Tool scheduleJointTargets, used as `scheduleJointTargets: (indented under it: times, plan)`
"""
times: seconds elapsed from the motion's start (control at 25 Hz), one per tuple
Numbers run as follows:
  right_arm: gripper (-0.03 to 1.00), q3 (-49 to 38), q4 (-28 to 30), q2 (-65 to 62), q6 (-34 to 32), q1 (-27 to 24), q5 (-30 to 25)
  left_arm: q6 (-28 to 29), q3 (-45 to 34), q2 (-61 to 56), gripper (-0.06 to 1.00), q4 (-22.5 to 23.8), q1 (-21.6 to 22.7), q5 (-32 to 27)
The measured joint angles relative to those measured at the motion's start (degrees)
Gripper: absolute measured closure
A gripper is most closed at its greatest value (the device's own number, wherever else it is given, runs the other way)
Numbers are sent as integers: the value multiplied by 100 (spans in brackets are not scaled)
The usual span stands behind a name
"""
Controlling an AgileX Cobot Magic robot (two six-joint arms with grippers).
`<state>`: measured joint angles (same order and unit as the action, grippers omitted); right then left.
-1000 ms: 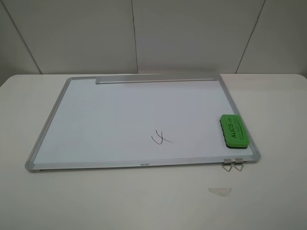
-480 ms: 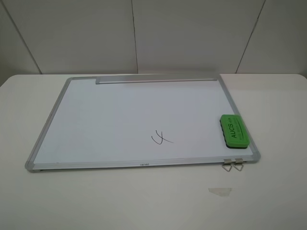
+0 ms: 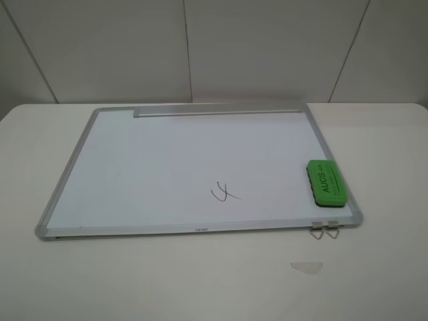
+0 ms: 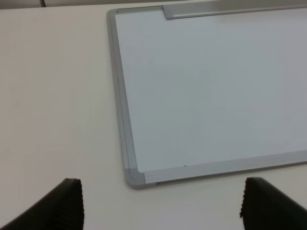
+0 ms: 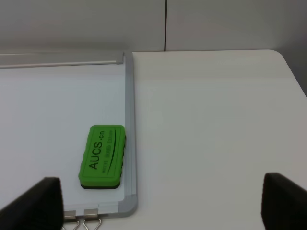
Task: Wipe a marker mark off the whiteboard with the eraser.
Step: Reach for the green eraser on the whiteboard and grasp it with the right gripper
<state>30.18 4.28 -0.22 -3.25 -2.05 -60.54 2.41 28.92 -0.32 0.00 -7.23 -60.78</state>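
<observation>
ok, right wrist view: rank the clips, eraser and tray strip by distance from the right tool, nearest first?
From the right tool, which is open:
1. metal clips, at the near corner of the whiteboard.
2. eraser, lying on the board just inside its right frame edge.
3. tray strip, along the board's far edge.

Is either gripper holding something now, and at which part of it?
Nothing is held. The left gripper and right gripper have open, empty jaws; the eraser lies untouched on the whiteboard.
</observation>
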Motion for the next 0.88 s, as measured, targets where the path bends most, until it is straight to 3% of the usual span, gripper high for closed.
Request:
scheduleJointTargets:
  times: [0.68,0.88]
  plan:
    - [14,0,-17,0,-19,205,0,0,0,0,26,0,0,0]
    - [14,0,-278,0,-19,216,0,0,0,0,26,0,0,0]
